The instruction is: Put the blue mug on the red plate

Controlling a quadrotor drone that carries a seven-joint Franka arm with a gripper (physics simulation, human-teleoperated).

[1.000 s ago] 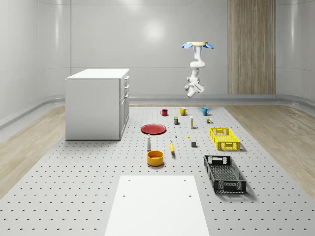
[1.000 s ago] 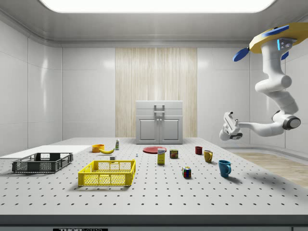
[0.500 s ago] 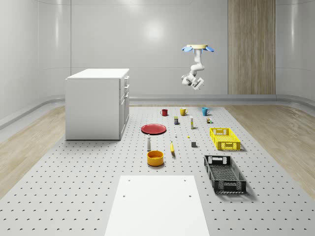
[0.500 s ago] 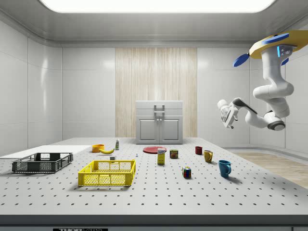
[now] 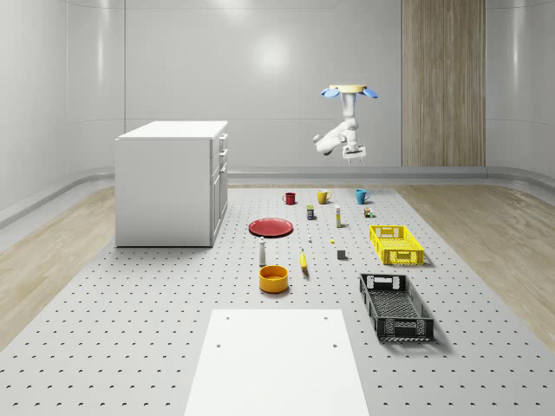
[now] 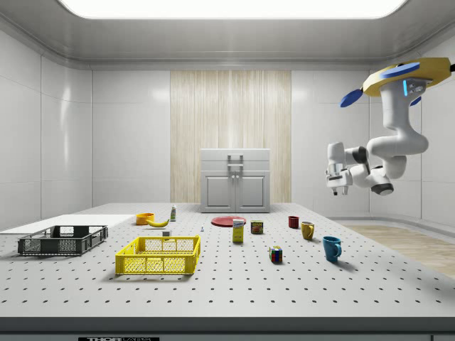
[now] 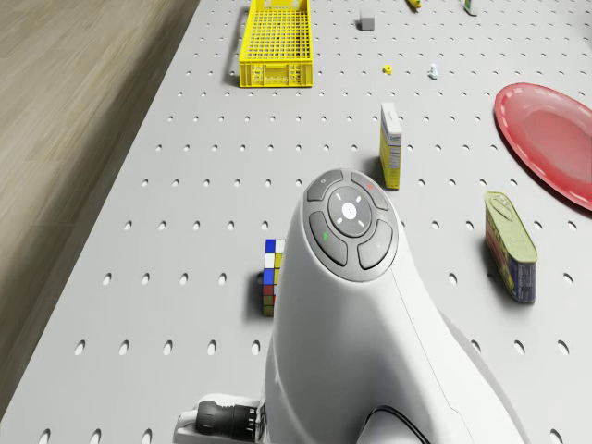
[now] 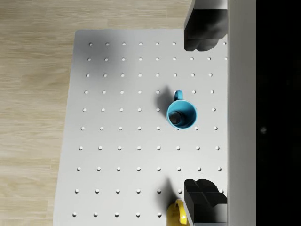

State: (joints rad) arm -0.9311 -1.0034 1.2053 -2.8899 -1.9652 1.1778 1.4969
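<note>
Vs. 0.5 s ago: arm has tucked in further; the gripper (image 6: 338,186), which was tilted and pointing toward the side view's left, now points straight down, and the elbow sits lower and closer under the drone (image 6: 399,73). Vs. 1.0 s ago the gripper is at about the same height. Table items haven't shifted. Drone hovers high above the far end of the pegboard table (image 5: 156,329), by the row of mugs. Arm pose now: first link drops down from the drone body, folds at the elbow toward the side view's left, wrist bent so the hand hangs vertical — well above the table, touching nothing. In the whole-scene view the gripper (image 5: 355,156) hangs above the stretch between yellow mug (image 5: 323,197) and blue mug (image 5: 361,196). Wrist view looks down on the blue mug (image 8: 182,113), upright, handle on the side away from the yellow mug (image 8: 178,212), sitting between the two fingers (image 8: 203,28), which stand wide apart w/ nothing between them. Blue mug (image 6: 331,248) rests on the table near the far edge, well apart from the red plate (image 5: 271,227), w/ yellow mug and red mug (image 5: 290,198) in the same row. Drone view: arm's button-topped link over the table, Rubik's cube (image 7: 271,276) just beside it, red plate (image 7: 546,139) off to one side.
</note>
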